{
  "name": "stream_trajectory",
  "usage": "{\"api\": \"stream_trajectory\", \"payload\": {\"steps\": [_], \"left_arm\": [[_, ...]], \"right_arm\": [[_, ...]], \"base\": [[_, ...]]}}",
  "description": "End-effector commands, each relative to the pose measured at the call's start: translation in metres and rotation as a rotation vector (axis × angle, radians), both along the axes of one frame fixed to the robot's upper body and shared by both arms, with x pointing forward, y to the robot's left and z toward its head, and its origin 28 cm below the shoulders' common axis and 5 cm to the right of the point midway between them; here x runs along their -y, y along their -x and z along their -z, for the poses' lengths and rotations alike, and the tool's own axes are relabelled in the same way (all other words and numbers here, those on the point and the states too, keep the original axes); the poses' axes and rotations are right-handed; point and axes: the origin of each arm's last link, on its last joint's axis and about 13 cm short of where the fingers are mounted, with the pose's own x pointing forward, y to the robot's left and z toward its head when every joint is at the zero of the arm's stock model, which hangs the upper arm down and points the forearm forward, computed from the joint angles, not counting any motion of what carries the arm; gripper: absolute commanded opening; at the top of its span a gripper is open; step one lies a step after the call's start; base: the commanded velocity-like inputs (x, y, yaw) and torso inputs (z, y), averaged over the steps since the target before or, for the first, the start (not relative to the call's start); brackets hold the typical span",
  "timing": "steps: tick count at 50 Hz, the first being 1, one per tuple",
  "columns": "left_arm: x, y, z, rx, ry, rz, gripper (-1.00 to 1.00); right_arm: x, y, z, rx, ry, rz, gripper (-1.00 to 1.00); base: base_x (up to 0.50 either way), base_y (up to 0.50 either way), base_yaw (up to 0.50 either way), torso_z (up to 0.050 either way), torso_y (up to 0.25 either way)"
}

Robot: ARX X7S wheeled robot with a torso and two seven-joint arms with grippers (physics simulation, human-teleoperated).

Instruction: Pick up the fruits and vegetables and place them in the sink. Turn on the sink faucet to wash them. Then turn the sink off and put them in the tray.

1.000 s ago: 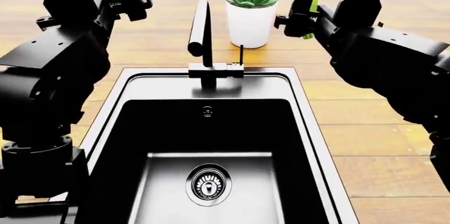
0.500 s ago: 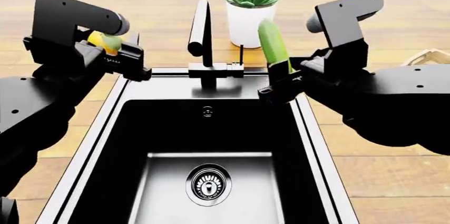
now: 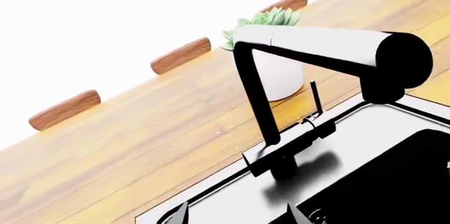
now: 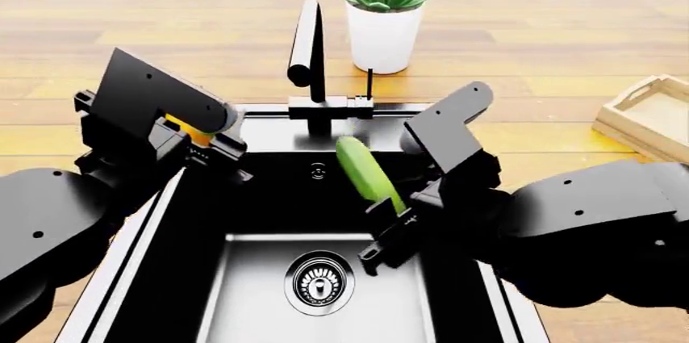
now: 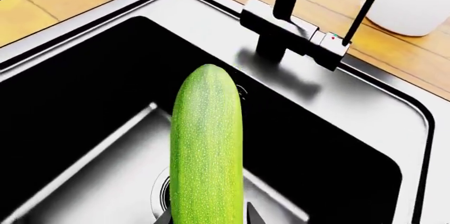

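Over the black sink (image 4: 473,198), the right gripper (image 4: 390,226) clamped the cucumber (image 4: 367,168) and the left gripper (image 4: 205,145) pinched the mango-like fruit — both apparently ready to lower and release.

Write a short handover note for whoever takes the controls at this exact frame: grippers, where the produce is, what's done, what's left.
Right gripper: shut on the cucumber, held tilted over the sink basin, not yet released.
Left gripper: at the sink's left rim with the mango-like fruit in it; only a sliver of yellow shows, so the grip looks shut but is partly hidden.
Faucet: no water seen running; the lever stands upright.
Tray: on the counter at far right, nothing seen in it.
Done: both items picked up and brought to the sink.
Left: release both into the basin, turn the faucet on, then off, move both to the tray.
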Motion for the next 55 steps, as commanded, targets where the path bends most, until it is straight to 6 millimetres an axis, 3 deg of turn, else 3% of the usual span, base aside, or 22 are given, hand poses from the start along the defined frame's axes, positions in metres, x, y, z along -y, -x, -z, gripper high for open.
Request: {"api": "stream_trajectory", "payload": {"steps": [1,18,27,55], "left_arm": [[0.002,0.001,0.005,-0.001,-0.021,0.012,-1.0],[0.003,0.002,0.011,0.002,-0.03,0.023,-1.0],[0.003,0.002,0.017,-0.004,-0.033,0.025,-1.0],[0.003,0.0,0.024,-0.027,-0.041,0.039,-1.0]], "right_arm": [[-0.02,-0.011,0.025,-0.076,0.064,-0.074,-1.0],[-0.04,-0.054,0.093,-0.241,0.146,-0.089,-1.0],[-0.035,-0.068,0.122,-0.309,0.203,-0.045,-1.0],[-0.039,-0.09,0.178,-0.429,0.317,-0.011,-1.0]], "base": [[0.0,0.0,0.0,0.0,0.0],[0.0,0.0,0.0,0.0,0.0],[0.0,0.0,0.0,0.0,0.001],[0.0,0.0,0.0,0.0,0.0]]}}
